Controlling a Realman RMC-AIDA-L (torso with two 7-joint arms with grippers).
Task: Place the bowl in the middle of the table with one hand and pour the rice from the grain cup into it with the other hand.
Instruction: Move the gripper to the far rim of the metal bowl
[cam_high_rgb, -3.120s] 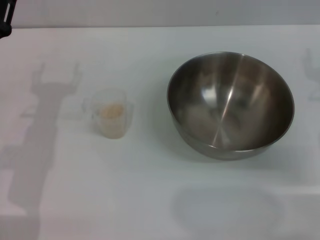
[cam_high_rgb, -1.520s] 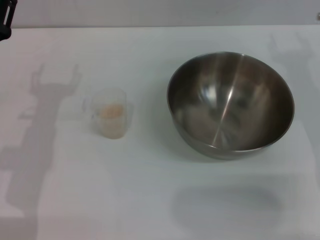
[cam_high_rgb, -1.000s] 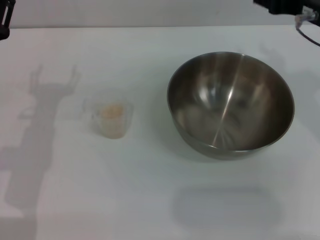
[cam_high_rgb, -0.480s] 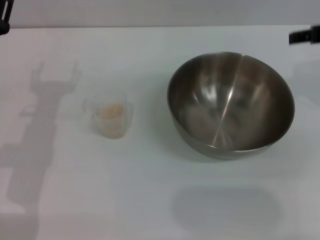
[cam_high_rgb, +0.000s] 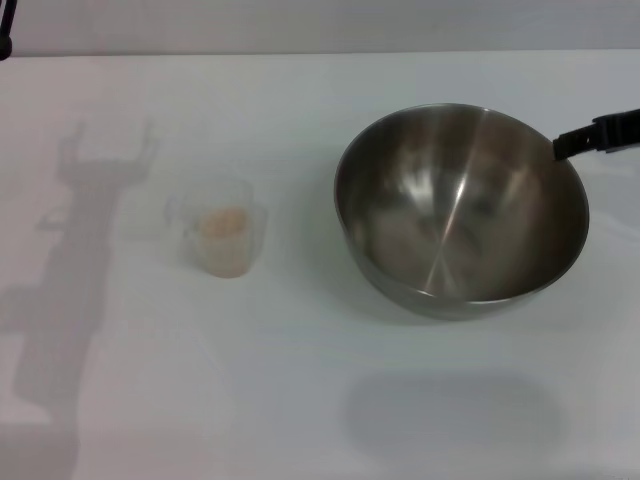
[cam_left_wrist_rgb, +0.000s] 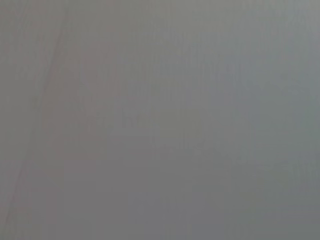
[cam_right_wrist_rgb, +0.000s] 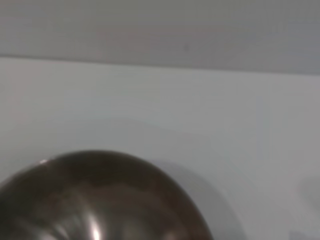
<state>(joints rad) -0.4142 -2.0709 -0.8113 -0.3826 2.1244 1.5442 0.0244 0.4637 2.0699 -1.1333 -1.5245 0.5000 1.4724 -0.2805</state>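
1. The bowl (cam_high_rgb: 461, 209) stood upright on the white counter (cam_high_rgb: 300, 380), right of the middle in the head view, its shiny grey inside bare of grains.
2. The grain cup (cam_high_rgb: 224, 228) stood upright on the counter's left half, well apart from the bowl, with its side handle turned away from the bowl.
3. The rice (cam_high_rgb: 224, 224) lay inside the cup as a pale beige mass; none showed on the counter or in the bowl.
4. The right pincer (cam_high_rgb: 597, 134) reached in from the right edge of the head view as a dark bar, its tip over the bowl's far right rim. Whether it touched the rim could not be told.
5. Only that single dark part of the right pincer showed, so I cannot tell whether its fingers were spread or closed.
6. The right wrist view showed the bowl's rounded rim (cam_right_wrist_rgb: 100, 195) close by, with bare counter and a grey wall (cam_right_wrist_rgb: 160, 25) beyond it.
7. The left pincer (cam_high_rgb: 5, 24) showed only as a dark sliver at the top left corner of the head view, well away from the cup. Its fingers were spread.
8. The left wrist view showed nothing but a flat grey field.
9. A forked arm shadow (cam_high_rgb: 90, 200) lay on the counter just left of the cup.
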